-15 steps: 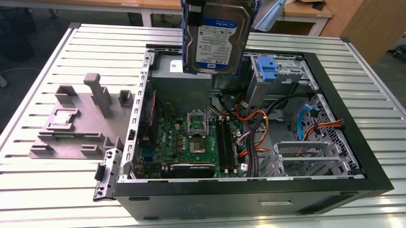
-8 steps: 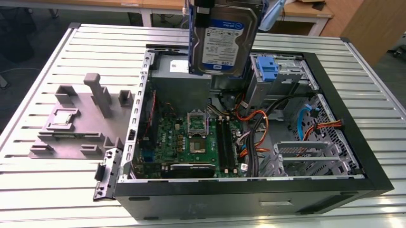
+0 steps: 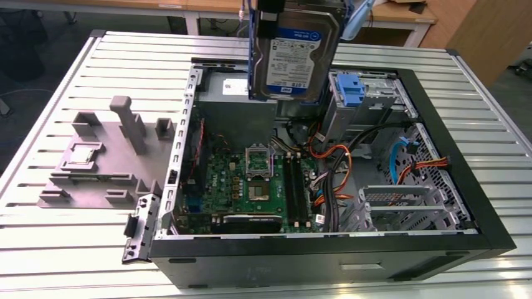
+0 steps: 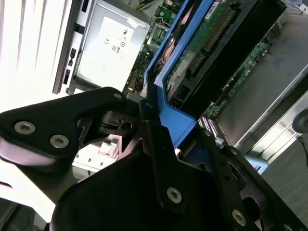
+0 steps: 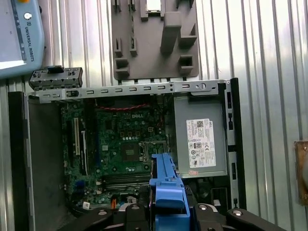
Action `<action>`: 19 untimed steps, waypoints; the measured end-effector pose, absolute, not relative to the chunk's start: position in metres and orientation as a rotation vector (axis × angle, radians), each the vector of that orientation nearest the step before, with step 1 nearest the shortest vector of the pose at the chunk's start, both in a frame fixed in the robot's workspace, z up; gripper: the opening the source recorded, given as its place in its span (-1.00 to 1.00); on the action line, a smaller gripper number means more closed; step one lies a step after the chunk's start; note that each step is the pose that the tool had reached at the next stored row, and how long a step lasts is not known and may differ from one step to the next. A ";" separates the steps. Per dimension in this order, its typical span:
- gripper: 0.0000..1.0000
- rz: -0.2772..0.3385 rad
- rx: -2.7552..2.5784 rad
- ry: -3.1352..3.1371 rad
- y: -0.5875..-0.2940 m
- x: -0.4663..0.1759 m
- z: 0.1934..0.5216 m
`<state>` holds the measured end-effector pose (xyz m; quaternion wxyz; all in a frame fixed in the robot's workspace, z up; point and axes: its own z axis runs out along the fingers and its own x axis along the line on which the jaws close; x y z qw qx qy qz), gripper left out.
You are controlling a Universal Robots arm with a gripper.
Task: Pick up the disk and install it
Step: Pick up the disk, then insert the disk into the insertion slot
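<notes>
The disk point(image 3: 295, 53), a silver-grey drive with a blue-and-white label, hangs on edge above the back of the open computer case point(image 3: 465, 218). My gripper point(image 3: 272, 11) is shut on its upper end, at the blue rails. In the second wrist view the black fingers point(image 4: 159, 159) clamp the blue rail point(image 4: 168, 113), with the disk's green circuit board point(image 4: 204, 45) running away from them. The first wrist view has the disk's blue rail point(image 5: 166, 190) between the fingers point(image 5: 130, 214), over the motherboard point(image 5: 120, 144). A drive bay with an upright blue latch point(image 3: 353, 93) stands just to the exterior view's right of the disk.
A grey box with a white sticker point(image 5: 199, 142) sits in the case's corner. Orange and black cables point(image 3: 337, 162) cross the case beside a metal cage point(image 3: 390, 205). A grey moulded fixture point(image 3: 99, 162) lies on the slatted table point(image 3: 66, 249) at the exterior view's left. A pendant point(image 5: 19, 38) rests nearby.
</notes>
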<state>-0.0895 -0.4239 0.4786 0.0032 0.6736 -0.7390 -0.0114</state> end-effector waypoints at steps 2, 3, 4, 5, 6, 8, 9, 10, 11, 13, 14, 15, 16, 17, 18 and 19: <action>-0.26 -0.033 2.111 -2.316 -0.426 -0.089 0.479; -0.26 -0.032 2.110 -2.316 -0.427 -0.090 0.479; -0.26 -0.031 2.110 -2.315 -0.428 -0.089 0.479; -0.26 -0.030 2.110 -2.315 -0.429 -0.089 0.479; -0.26 -0.030 2.110 -2.315 -0.429 -0.089 0.479; -0.26 -0.030 2.109 -2.315 -0.429 -0.089 0.479; -0.26 -0.030 2.110 -2.315 -0.430 -0.089 0.479; -0.26 -0.030 2.110 -2.315 -0.430 -0.089 0.479; -0.26 -0.030 2.110 -2.315 -0.430 -0.089 0.479; -0.26 -0.030 2.110 -2.315 -0.430 -0.089 0.479; -0.26 -0.030 2.110 -2.315 -0.430 -0.089 0.479; -0.26 -0.030 2.110 -2.315 -0.430 -0.089 0.479; -0.26 -0.030 2.110 -2.315 -0.430 -0.089 0.479; -0.26 -0.030 2.110 -2.315 -0.430 -0.089 0.479; -0.26 -0.030 2.110 -2.315 -0.430 -0.089 0.479; -0.26 -0.030 2.109 -2.315 -0.430 -0.089 0.479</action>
